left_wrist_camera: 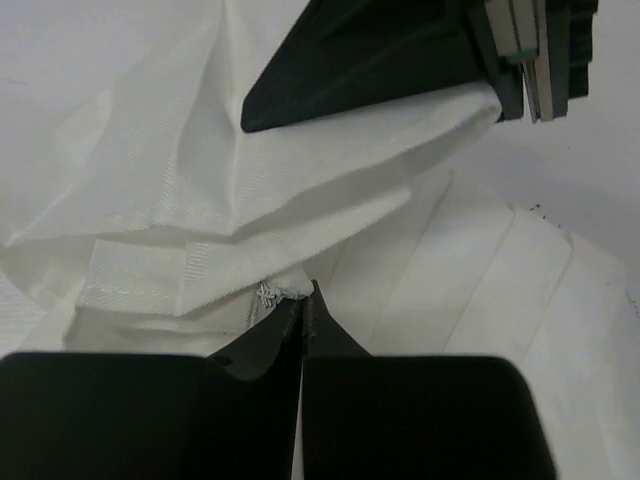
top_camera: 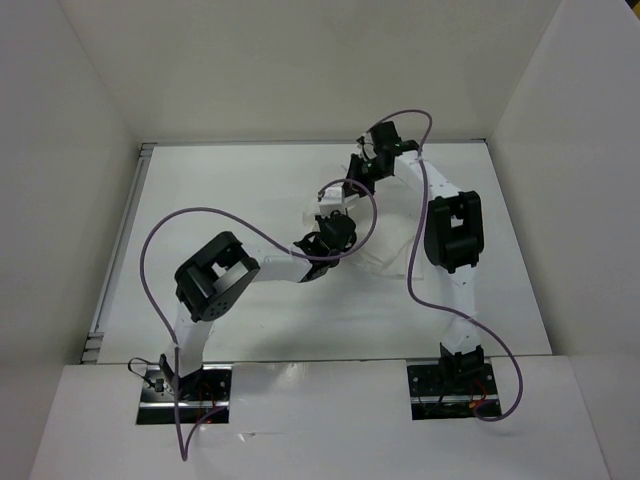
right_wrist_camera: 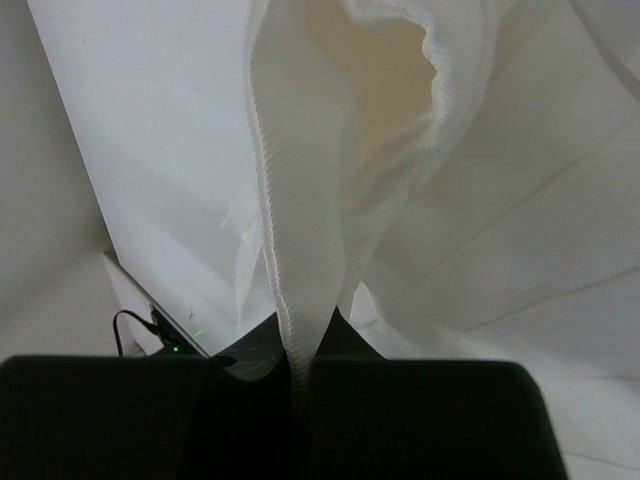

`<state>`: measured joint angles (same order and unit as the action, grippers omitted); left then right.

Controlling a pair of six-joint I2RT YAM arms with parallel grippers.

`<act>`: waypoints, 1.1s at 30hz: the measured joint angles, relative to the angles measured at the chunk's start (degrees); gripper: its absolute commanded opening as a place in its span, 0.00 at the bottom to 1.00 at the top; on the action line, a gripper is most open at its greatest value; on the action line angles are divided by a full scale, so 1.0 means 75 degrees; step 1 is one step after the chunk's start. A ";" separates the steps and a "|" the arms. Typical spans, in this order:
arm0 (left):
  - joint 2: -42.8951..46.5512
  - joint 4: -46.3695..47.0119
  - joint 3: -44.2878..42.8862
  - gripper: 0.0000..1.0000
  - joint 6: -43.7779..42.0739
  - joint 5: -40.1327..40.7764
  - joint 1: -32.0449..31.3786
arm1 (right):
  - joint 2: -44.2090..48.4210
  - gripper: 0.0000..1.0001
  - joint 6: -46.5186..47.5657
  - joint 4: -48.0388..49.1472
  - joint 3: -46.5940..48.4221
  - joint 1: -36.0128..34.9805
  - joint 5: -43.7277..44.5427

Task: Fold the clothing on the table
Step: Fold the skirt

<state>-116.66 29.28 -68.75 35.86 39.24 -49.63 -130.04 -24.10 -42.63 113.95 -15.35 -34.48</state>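
Cloth is the whole business of this moment: one garment, the clothing [left_wrist_camera: 180, 170], lies toward the far middle of the worktop [top_camera: 220, 180], and part of it is raised off the surface, hanging between the two claws. The right claw [right_wrist_camera: 300, 345] is clamped on a ribbed band of the fabric, which runs straight up out of its closed jaws. From there the cloth opens into a loose hollow, so this looks like a hem or waistband taken by its edge. The left claw [left_wrist_camera: 305, 305] has its jaws pressed together, with a frayed edge of the cloth right at their tip. It appears to pinch a thin layer there, though the hold is harder to make out. The two claws sit close together, the right one just beyond the left. That suits lifting one edge at two points, so a layer can be carried over the rest without sagging in the middle. The pleated lower part rests flat on the worktop.

By count: one garment, two arms, two claws, and two purple cables looping over the arms.
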 measured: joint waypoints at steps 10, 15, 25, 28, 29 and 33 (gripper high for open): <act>-0.0423 -0.0918 -0.0647 0.00 0.1072 -0.0918 0.0481 | 0.0134 0.00 0.0029 0.0137 -0.0356 0.0248 -0.0268; -0.0766 -0.2002 -0.1550 0.00 0.1486 -0.1014 0.0522 | 0.0227 0.00 0.0061 0.0137 -0.0356 0.0248 -0.0388; -0.1326 -0.4042 -0.3077 0.00 0.1976 -0.1078 0.0507 | 0.0530 0.00 0.0111 0.0134 -0.0402 0.0248 -0.0437; -0.1326 -0.4517 -0.3118 0.00 0.2113 -0.1043 0.0507 | 0.0612 0.00 0.0114 0.0137 -0.0408 0.0248 -0.0440; -0.1326 -0.4642 -0.3118 0.00 0.2148 -0.1037 0.0507 | 0.0624 0.00 0.0114 0.0137 -0.0408 0.0248 -0.0443; -0.1329 -0.5045 -0.3121 0.00 0.2267 -0.1017 0.0507 | 0.0635 0.00 0.0108 0.0134 -0.0408 0.0248 -0.0455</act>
<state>-126.63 -8.56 -92.16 52.86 31.62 -45.82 -125.27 -23.29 -41.63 110.89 -13.50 -37.89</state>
